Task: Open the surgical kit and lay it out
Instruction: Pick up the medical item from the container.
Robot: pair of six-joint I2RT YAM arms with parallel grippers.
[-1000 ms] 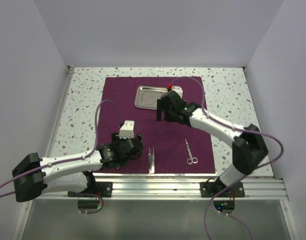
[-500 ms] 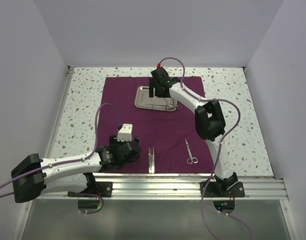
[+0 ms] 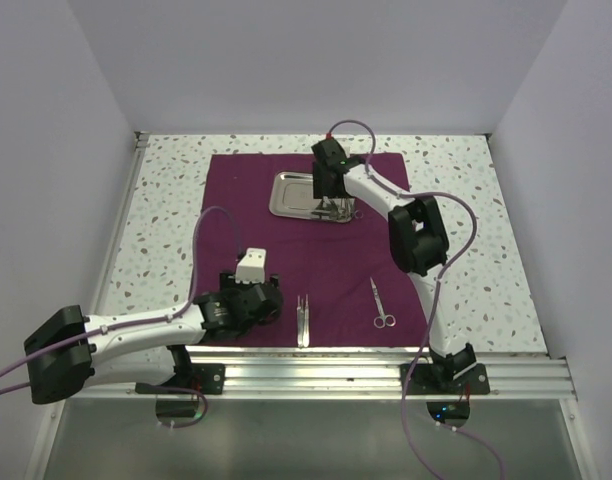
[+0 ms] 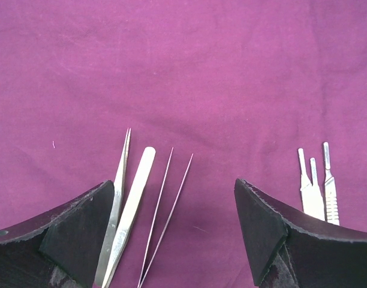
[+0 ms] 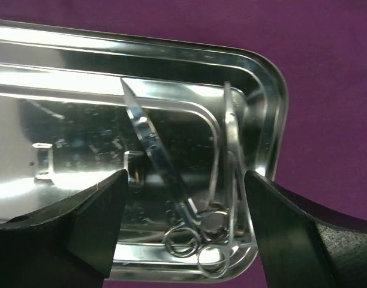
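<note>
The maroon cloth (image 3: 246, 200) lies spread flat. The steel tray (image 3: 291, 195) sits at its far middle. My right gripper (image 3: 327, 203) hangs open over the tray's right end. In the right wrist view its jaws (image 5: 184, 175) straddle ring-handled scissors and forceps (image 5: 171, 180) lying in the tray (image 5: 267, 78). My left gripper (image 3: 271, 300) is open and empty, low over the cloth's near part. In the left wrist view the tweezers (image 4: 126, 210) and a thin forceps (image 4: 165, 204) lie between its jaws (image 4: 173, 186). The tweezers (image 3: 302, 320) and a pair of scissors (image 3: 382, 305) lie on the near cloth.
The cloth rests on a speckled white table (image 3: 166, 200) walled on three sides. An aluminium rail (image 3: 366, 375) carrying the arm bases runs along the near edge. More slim steel handles (image 4: 315, 186) lie on the cloth right of my left jaws.
My right arm has folded upright and carried its gripper from the tray's near right corner over the tray's right end, shifting slightly right in the last half second. The left arm barely moved.
</note>
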